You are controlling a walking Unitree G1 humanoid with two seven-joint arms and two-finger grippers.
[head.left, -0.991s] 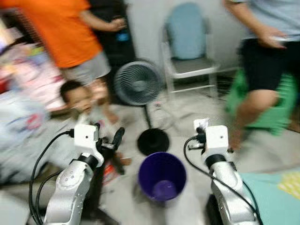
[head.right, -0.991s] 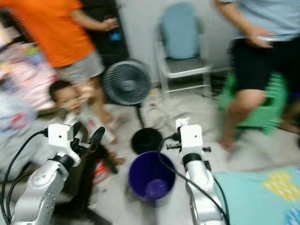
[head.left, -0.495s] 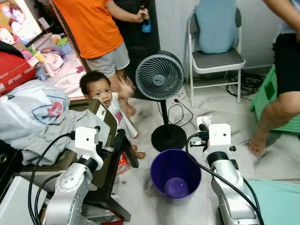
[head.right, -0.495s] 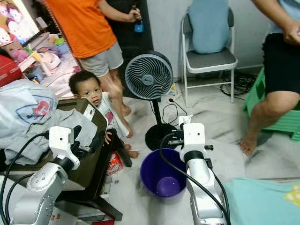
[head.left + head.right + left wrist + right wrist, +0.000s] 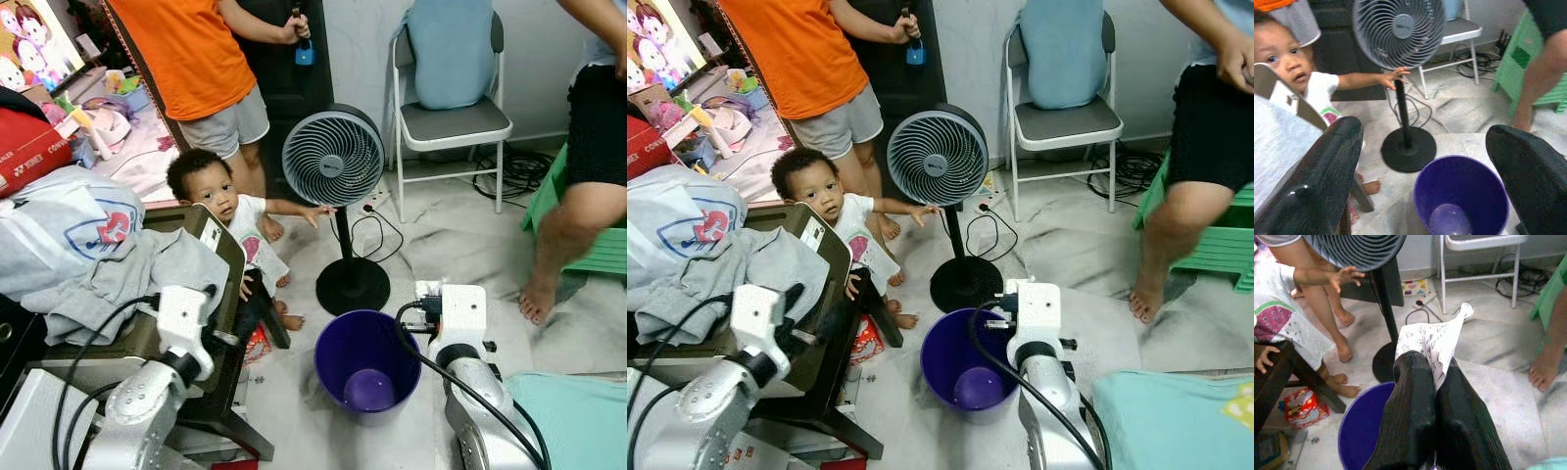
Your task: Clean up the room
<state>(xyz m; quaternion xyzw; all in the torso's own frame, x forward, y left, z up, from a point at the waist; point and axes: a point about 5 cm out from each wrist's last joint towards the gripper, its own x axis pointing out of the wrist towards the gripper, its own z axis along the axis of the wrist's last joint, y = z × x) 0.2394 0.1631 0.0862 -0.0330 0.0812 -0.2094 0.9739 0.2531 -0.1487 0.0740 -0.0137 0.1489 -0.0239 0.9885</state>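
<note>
A purple bucket [image 5: 367,364] stands on the floor between my two arms, with nothing in it. My right gripper [image 5: 1432,363] is shut on a crumpled white printed paper [image 5: 1430,342] and hangs just above the bucket's right rim. A scrap of that paper [image 5: 425,290] also shows at the right wrist. My left gripper [image 5: 1425,152] is open with nothing between its fingers. It sits left of the bucket beside the dark low table [image 5: 220,259].
A small child [image 5: 211,191] stands by the table, one hand reaching toward the standing fan [image 5: 333,159] just behind the bucket. A person in orange [image 5: 196,59], a folding chair [image 5: 451,108], a person on a green stool [image 5: 588,211], clothes [image 5: 108,264] and a red packet [image 5: 1302,407] surround.
The view swung and steadied from blur. Both arms have sunk lower, the right one a little rightward. The child has reached out toward the fan.
</note>
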